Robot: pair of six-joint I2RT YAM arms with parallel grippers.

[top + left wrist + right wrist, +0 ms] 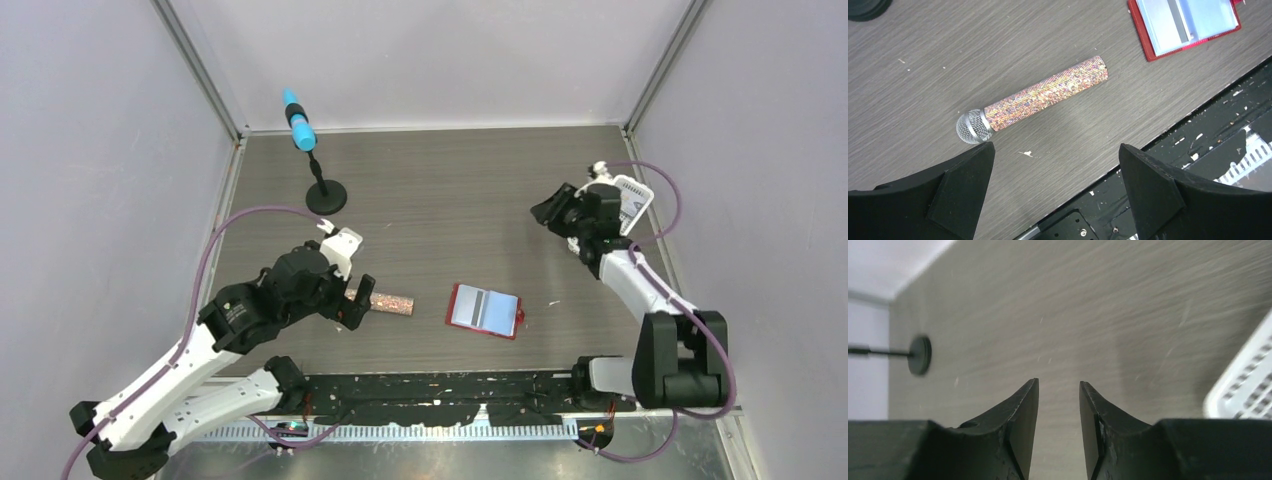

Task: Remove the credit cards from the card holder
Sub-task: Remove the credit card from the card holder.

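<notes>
left claw [1055,155]: jaws spread wide, holding nothing, above glitter microphone [1038,97] by near bench edge, left part | right claw [1059,385]: jaws partly apart, nothing between, beside white perforated basket [632,203] at right edge | card holder [484,310]: lying open and flat, middle of near edge | credit cards [1210,17]: inside its pockets

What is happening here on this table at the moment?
The red card holder lies open in the middle of the table, and nothing touches it. The left claw hangs wide open above a glittery microphone. The right claw is partly open and empty, away from the holder and beside a white basket. Neither claw holds a card.
</notes>
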